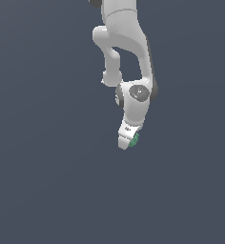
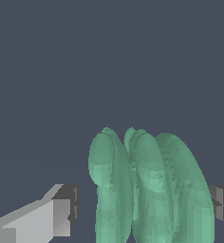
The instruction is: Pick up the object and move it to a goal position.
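Wrist view shows the hand [image 2: 142, 209] straddling the green object [image 2: 149, 190]; whether it grips, unclear.

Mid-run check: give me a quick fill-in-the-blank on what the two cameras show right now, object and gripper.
1. The object between the fingers is colored ____.
2. In the wrist view, a gap shows between the object and the light grey finger, so that finger is ____ touching it.
3. In the exterior view, the gripper points ____ from the arm.
4. The background behind everything is a plain dark ____-grey.

Missing words: green; not; downward; blue
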`<state>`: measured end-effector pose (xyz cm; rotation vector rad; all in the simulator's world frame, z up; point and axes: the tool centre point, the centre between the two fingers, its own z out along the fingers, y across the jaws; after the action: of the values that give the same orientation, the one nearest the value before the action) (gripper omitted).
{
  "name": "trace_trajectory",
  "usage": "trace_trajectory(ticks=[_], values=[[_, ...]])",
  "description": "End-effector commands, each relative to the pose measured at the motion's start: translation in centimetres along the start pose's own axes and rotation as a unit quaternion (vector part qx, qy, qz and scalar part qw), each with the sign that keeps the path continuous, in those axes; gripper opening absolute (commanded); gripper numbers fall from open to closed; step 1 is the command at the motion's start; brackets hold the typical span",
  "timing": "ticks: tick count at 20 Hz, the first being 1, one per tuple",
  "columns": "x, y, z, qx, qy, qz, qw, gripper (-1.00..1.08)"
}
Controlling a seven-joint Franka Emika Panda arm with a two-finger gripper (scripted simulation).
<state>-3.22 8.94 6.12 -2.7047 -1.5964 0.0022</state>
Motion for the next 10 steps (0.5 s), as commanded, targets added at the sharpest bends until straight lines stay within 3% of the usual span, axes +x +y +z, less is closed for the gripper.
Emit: trace_trajectory(ticks=[1, 2, 3, 10], values=[[0.04, 0.08, 0.40, -0.001, 0.000, 0.000, 1.0000, 1.00], [0.05, 0.09, 0.43, -0.001, 0.000, 0.000, 1.0000, 1.00], [0.05, 0.09, 0.43, -0.001, 0.000, 0.000, 1.0000, -1.00], [0.05, 0.09, 0.43, -0.001, 0.000, 0.000, 1.0000, -1.00]])
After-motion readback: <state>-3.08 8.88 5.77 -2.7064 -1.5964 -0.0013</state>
